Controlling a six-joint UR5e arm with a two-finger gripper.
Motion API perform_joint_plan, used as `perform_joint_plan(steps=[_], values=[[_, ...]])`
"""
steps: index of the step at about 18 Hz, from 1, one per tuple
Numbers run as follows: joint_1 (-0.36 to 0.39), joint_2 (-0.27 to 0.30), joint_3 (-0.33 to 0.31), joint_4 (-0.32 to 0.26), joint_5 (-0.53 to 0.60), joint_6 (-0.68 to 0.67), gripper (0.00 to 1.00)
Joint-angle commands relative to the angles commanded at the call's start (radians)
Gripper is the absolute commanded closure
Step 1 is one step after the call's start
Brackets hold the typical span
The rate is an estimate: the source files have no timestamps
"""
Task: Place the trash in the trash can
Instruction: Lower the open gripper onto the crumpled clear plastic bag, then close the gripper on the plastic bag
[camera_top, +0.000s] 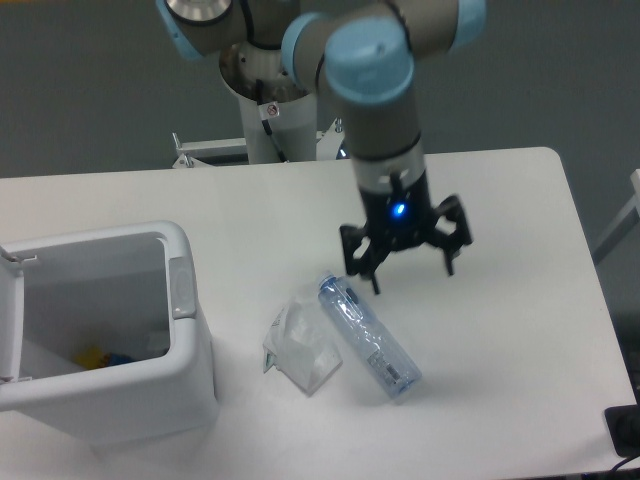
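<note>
I saw the black two-finger gripper hanging over the white desk, fingers spread wide apart and holding nothing. A blue light glowed on the gripper body. The left fingertip, as it appeared in the view, sat just above and beside the upper end of the clear bluish plastic bottle; I could not tell whether it touched.

The bottle lay on its side on the desk, running diagonally from upper left to lower right, with a small label visible near its lower end. Just to its left lay the small wrinkly translucent white plastic wrapper, flat on the desk. The wrapper's right edge was at or very near the bottle's side; contact could not be resolved.

The white boxy plastic trash can stood at the left of the desk, well apart from the gripper and near the wrapper. Its top was open, rim rounded, grey latch tab on the right wall facing the wrapper. Inside I noted something yellow and something blue at the bottom, too small to identify. Neither the bottle nor the wrapper was in the can.

The arm's grey links and light blue joint cap came down from the pedestal behind the desk.
</note>
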Motion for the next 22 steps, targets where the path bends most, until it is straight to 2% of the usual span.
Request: perform_joint_plan(steps=[2, 6, 9, 14, 15, 16, 18, 21, 22], values=[[-0.035, -0.034, -0.005, 0.009, -0.026, -0.003, 0.00], [-0.043, -0.117, -0.015, 0.012, -0.156, -0.052, 0.00], [-0.055, -0.158, -0.027, 0.061, -0.196, -0.066, 0.00], [-0.063, -0.178, -0.058, 0.068, -0.186, -0.052, 0.01], [-0.063, -0.181, -0.061, 0.066, -0.175, -0.051, 0.04], [-0.063, -0.190, -0.064, 0.068, -0.161, -0.045, 0.10], [-0.063, -0.197, -0.071, 0.069, -0.152, -0.045, 0.43], [-0.063, -0.184, -0.078, 0.069, -0.153, -0.055, 1.00], [-0.063, -0.180, -0.077, 0.069, -0.154, -0.052, 1.00]])
